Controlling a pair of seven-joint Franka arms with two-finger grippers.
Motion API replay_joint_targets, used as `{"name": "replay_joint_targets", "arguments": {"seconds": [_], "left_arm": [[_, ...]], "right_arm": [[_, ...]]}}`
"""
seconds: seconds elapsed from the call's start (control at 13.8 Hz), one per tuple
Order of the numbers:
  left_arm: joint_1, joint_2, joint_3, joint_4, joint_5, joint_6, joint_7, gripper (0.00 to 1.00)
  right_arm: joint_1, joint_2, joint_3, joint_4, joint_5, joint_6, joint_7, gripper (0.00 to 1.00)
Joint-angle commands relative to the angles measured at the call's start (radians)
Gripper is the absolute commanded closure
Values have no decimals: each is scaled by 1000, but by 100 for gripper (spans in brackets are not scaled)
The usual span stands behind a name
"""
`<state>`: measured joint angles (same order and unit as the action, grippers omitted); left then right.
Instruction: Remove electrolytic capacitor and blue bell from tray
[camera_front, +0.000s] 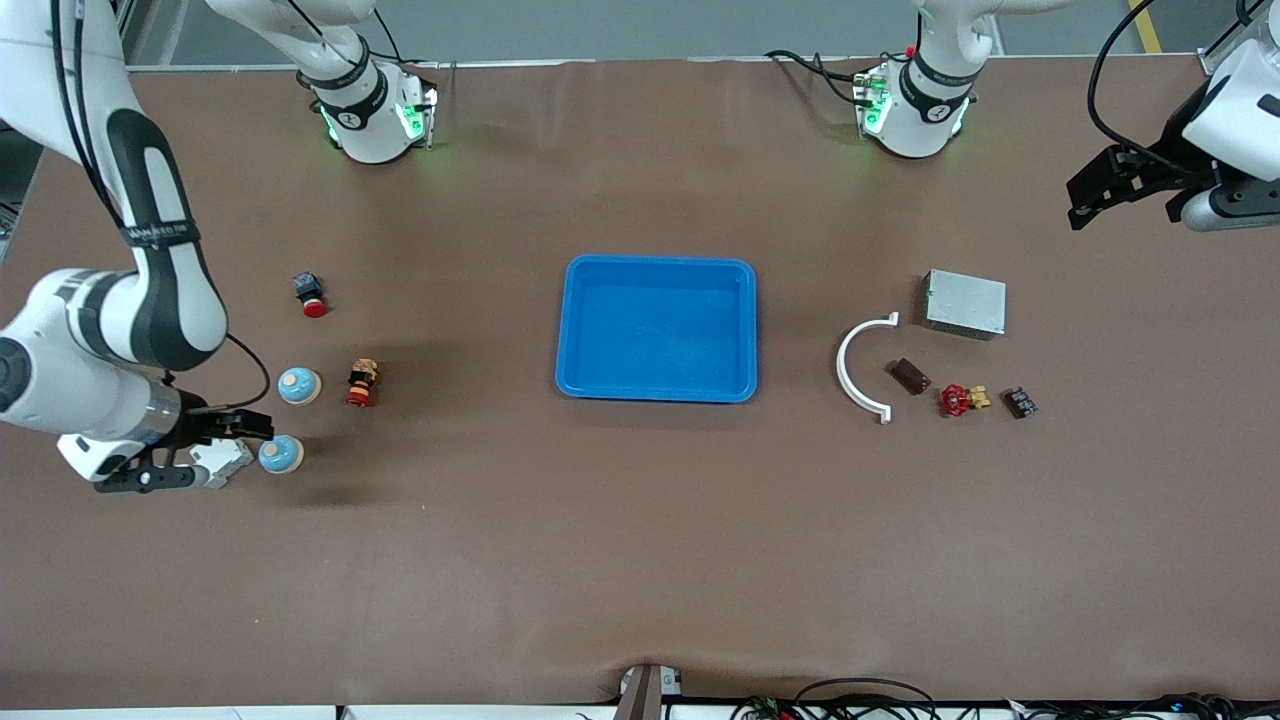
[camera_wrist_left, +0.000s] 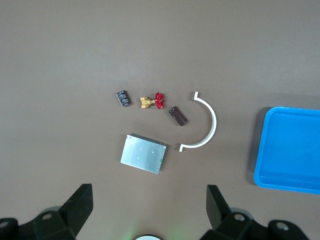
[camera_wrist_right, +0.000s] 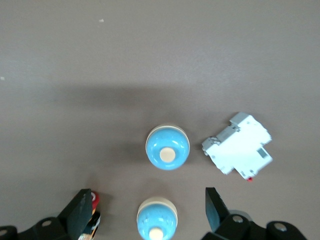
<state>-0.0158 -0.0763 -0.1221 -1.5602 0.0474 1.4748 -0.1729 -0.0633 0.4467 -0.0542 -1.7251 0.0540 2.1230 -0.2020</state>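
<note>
The tray (camera_front: 655, 270) is found empty. A blue bell (camera_front: 281, 455) stands on the worktop at eight o'clock from it, beside the released right end effector (camera_front: 205, 452). The left end effector (camera_wrist_left: 150, 200), likewise released, is kept waiting.

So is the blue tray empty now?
Yes, empty. The tray shows only its bare blue floor, and both blue bells sit on the table near the right gripper.

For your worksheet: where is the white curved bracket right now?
In the front view, the white curved bracket lies on the table toward the left arm's end, between the blue tray and the small brown block.
</note>
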Motion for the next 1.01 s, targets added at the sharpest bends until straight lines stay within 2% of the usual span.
{"name": "replay_joint_targets", "arguments": {"seconds": [0.0,0.51,0.8,0.94], "left_arm": [[-7,-14,5,-4,-4,-7,24,0],[-10,-11,5,-4,-6,-2,23,0],[-10,-5,5,-8,-9,13,23,0],[-9,-5,5,-6,-15,15,21,0]], "right_arm": [[-13,-118,7,-31,6,-84,3,0],[33,-382,16,-21,0,-360,197,0],[39,-462,17,-19,-2,-393,197,0],[39,-459,17,37,-2,-449,199,0]]}}
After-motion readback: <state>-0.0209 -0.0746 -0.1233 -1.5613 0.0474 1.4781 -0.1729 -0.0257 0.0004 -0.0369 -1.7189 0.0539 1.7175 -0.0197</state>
